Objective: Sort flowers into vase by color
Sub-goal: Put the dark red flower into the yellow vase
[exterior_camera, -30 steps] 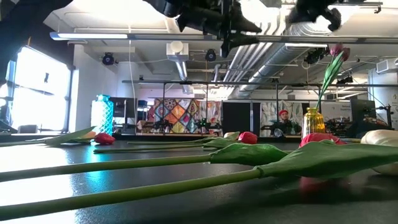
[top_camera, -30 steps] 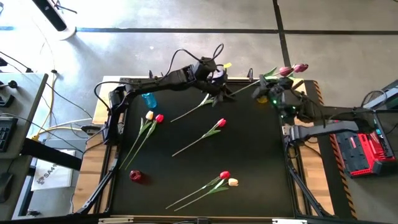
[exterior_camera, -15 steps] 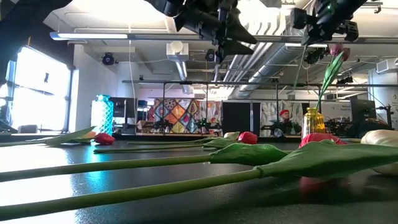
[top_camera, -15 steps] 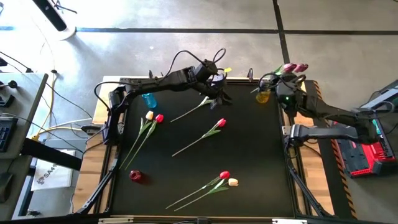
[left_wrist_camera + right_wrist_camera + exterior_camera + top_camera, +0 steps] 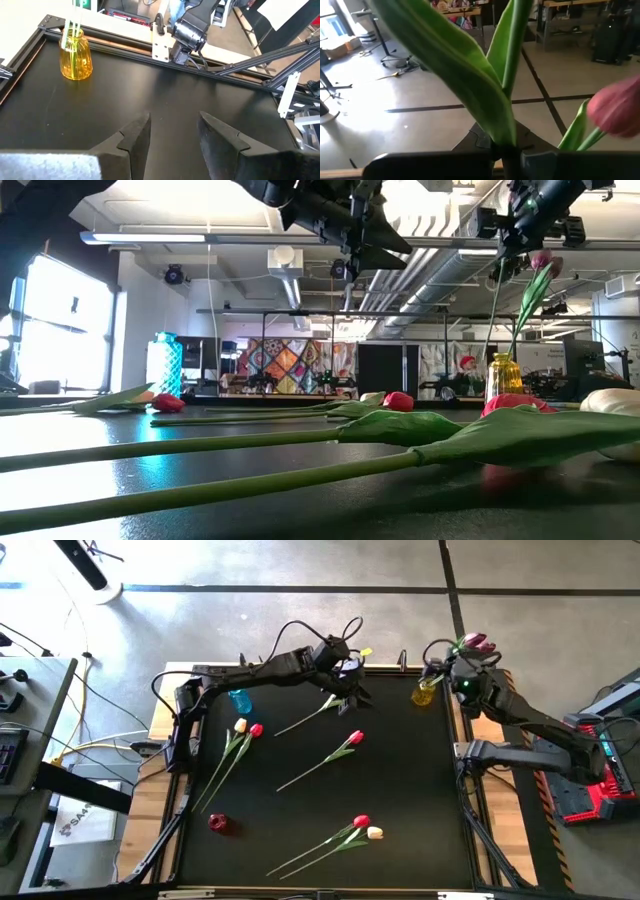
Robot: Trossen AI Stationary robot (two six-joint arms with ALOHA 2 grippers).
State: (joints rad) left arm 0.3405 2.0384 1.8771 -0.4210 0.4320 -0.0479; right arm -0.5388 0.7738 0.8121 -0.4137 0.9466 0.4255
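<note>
Now that the right gripper (image 5: pixel 462 668), clamped on a pink tulip (image 5: pixel 472 641), has swung from beside the yellow vase (image 5: pixel 424 693) to above it, insertion looks near, while the left gripper (image 5: pixel 352 690) hovers open.

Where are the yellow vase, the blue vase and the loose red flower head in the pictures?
yellow vase (image 5: pixel 76 59): left wrist view, on its glass belly.
blue vase (image 5: pixel 239 700): high view, on its top.
loose red flower head (image 5: pixel 220 824): high view, on the middle of the head.
</note>
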